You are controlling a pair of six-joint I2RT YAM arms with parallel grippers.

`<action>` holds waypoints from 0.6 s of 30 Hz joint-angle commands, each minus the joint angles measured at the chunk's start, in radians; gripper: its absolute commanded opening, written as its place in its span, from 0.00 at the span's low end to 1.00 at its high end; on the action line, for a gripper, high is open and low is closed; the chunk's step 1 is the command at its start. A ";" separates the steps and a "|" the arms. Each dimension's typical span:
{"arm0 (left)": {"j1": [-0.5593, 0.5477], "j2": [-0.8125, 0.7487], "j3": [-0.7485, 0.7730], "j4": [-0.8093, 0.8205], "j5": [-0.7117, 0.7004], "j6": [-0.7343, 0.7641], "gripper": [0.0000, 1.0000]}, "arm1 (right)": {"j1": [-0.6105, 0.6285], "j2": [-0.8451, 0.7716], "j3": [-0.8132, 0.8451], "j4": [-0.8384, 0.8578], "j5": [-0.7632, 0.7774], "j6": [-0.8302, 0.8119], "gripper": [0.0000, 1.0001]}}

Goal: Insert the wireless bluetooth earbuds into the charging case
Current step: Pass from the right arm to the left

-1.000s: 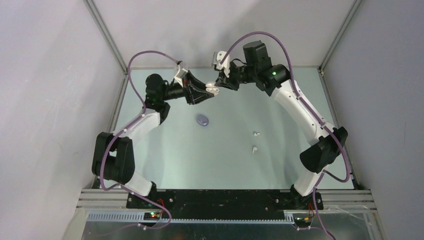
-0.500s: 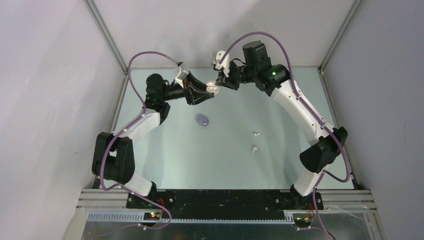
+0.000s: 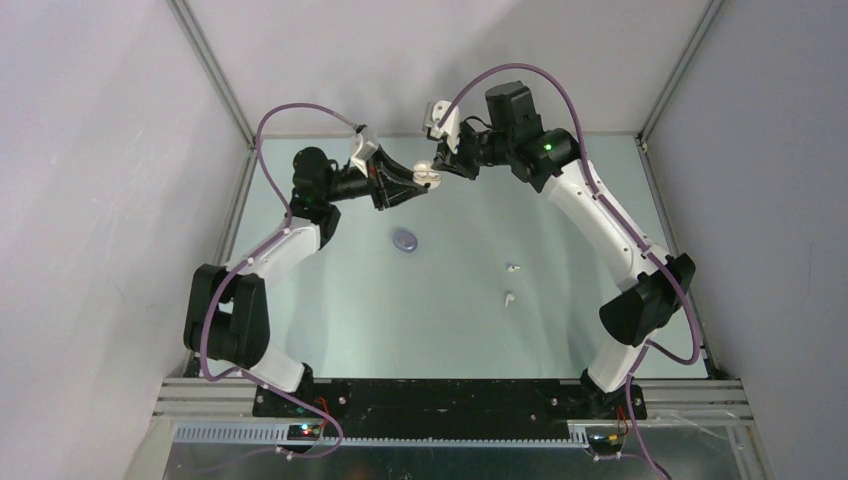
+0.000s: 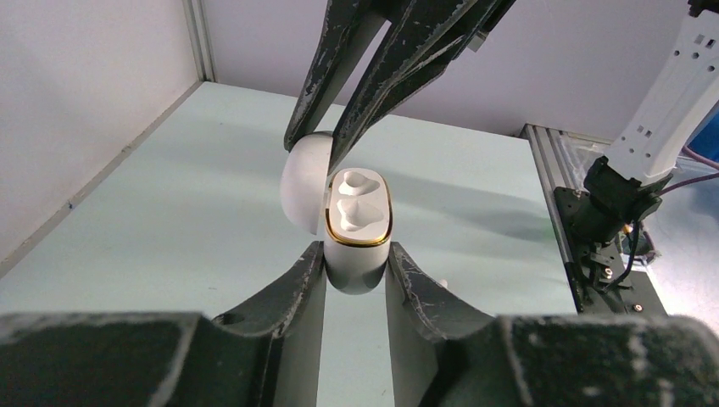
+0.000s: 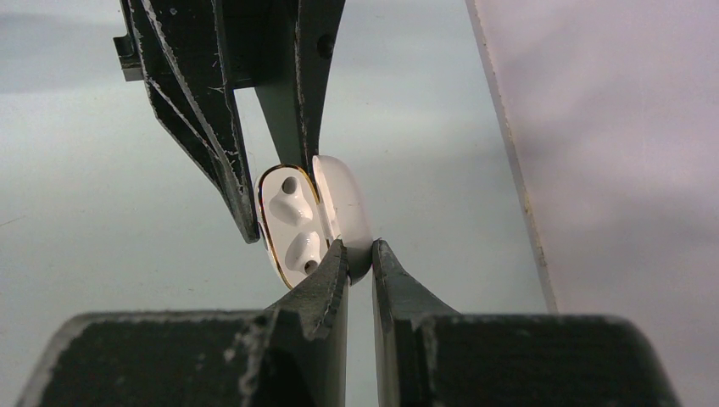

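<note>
Nearest, two tiny glossy white earbuds (image 3: pixel 508 298) lie loose on the pale table (image 3: pixel 450 330), well apart from the purple case (image 3: pixel 405 239). Beyond, the left gripper (image 4: pixel 356 254) is clamped on the smooth white charging case (image 4: pixel 356 273). The right gripper (image 5: pixel 360 253) pinches its domed lid (image 5: pixel 346 203), apparently to keep the gold-rimmed wells (image 4: pixel 357 210) exposed; they look empty.

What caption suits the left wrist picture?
Left gripper clamps the open white plastic charging case while the right gripper pinches its lid.

The right end effector (image 5: pixel 360 254) crowds the white case's (image 5: pixel 292 225) open mouth; loose earbuds (image 3: pixel 512 268) lie unobstructed.
</note>
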 commanded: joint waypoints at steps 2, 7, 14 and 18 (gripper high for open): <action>0.001 -0.036 0.001 0.010 -0.002 0.023 0.35 | 0.012 -0.024 0.046 0.027 0.013 0.003 0.00; 0.001 -0.035 0.000 0.007 -0.005 0.018 0.42 | 0.018 -0.022 0.046 0.026 0.027 -0.001 0.00; 0.001 -0.028 0.001 0.023 -0.004 0.005 0.35 | 0.019 -0.022 0.046 0.027 0.032 0.001 0.00; 0.001 -0.021 0.000 0.054 0.004 -0.013 0.20 | 0.021 -0.022 0.044 0.025 0.033 0.001 0.00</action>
